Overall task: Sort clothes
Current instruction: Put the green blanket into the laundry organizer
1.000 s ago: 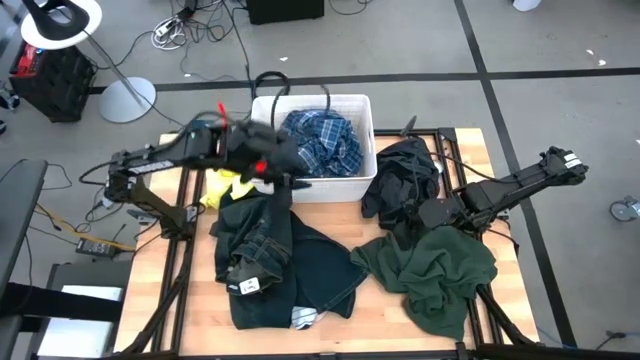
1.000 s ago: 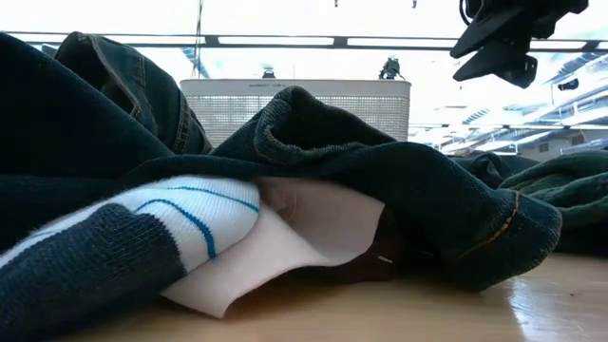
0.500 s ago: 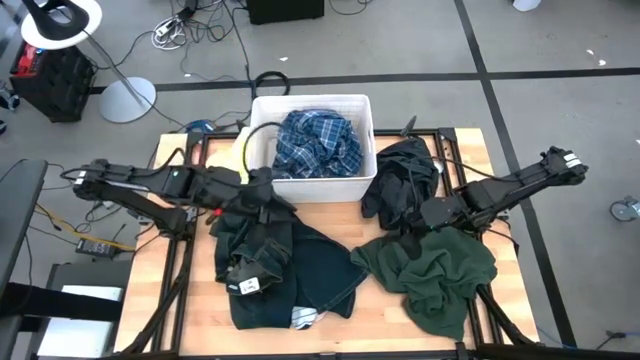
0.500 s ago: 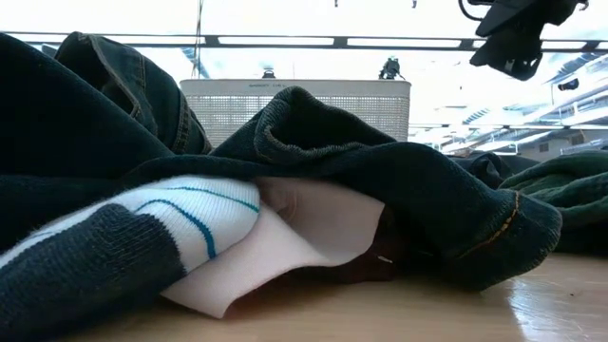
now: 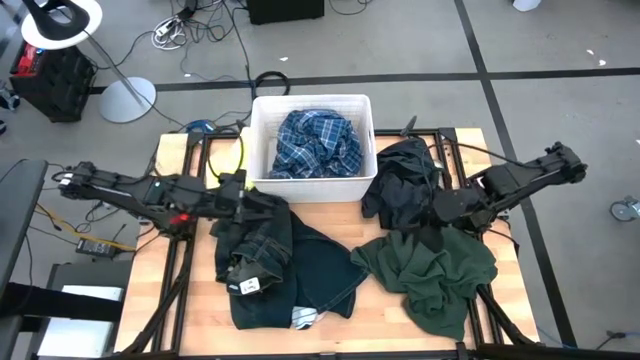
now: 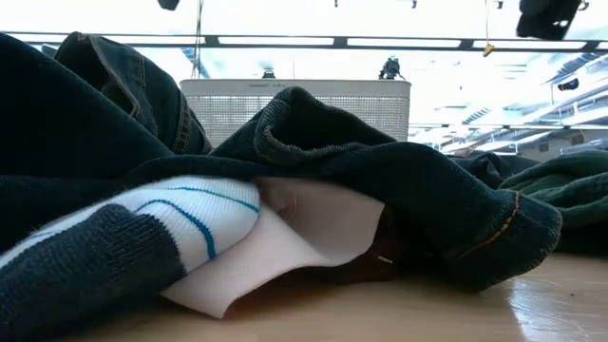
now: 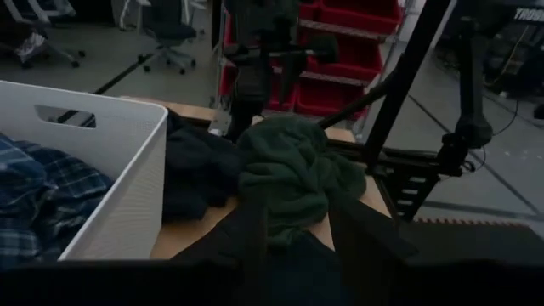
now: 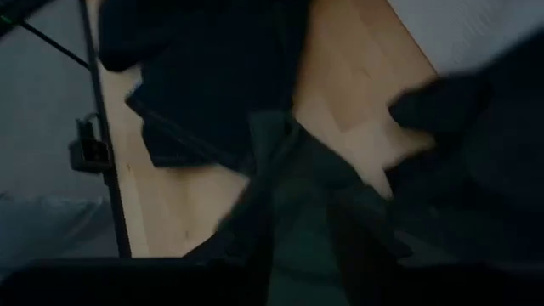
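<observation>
Worktop [image 5: 470, 145] seen from above. White bin [image 5: 262, 150] holds the plaid shirt [image 5: 318, 142]. Left claw [image 5: 262, 200], fingers slightly parted and empty, lies over the jeans [image 5: 262, 245]. Right claw [image 5: 443, 208], opening not discernible, sits between the black garment [image 5: 403, 178] and green garment [image 5: 435, 270]. Striped sock [image 6: 180, 220] lies beneath the jeans.

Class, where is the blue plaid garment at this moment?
In the high view, the blue plaid garment lies inside the white bin at the table's far edge.

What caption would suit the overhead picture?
Two robot arms work over scattered clothes on a wooden table; a plaid shirt already lies in the white bin.
</observation>
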Robot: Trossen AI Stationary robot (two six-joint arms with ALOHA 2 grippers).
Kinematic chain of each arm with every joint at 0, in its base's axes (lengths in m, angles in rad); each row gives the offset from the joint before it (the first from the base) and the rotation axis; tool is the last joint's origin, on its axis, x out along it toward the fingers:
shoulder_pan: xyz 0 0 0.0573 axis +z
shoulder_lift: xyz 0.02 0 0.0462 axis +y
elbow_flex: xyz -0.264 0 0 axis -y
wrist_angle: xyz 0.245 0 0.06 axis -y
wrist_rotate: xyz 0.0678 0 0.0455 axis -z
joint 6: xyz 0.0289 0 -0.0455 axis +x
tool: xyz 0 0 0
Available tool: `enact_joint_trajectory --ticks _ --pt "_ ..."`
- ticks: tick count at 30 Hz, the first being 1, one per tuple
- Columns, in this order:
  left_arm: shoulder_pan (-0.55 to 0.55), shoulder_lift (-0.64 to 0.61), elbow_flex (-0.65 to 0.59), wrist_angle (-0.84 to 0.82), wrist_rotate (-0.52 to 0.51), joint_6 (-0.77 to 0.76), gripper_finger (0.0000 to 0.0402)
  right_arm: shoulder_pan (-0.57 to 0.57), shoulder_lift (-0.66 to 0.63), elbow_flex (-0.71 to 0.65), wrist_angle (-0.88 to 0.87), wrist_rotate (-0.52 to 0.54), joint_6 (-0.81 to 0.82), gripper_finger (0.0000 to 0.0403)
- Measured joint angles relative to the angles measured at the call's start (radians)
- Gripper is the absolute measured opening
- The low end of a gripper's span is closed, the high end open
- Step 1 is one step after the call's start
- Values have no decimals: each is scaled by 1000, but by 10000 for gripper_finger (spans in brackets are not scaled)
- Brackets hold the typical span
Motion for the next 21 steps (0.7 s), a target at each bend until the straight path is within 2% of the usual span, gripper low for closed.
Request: enact_joint_trajectory --ticks 6,13,17,21 --pt "0 -112 -78 15 0 -1 133 51 86 47 -200 -26 125 73" --pt "0 -145 -86 17 0 -1 133 68 227 47 -210 -59 177 50" --pt "0 -143 -86 16 0 -1 133 68 279 47 -190 -78 193 65" --pt "0 -143 -86 16 0 -1 133 68 313 47 -189 -143 183 105"
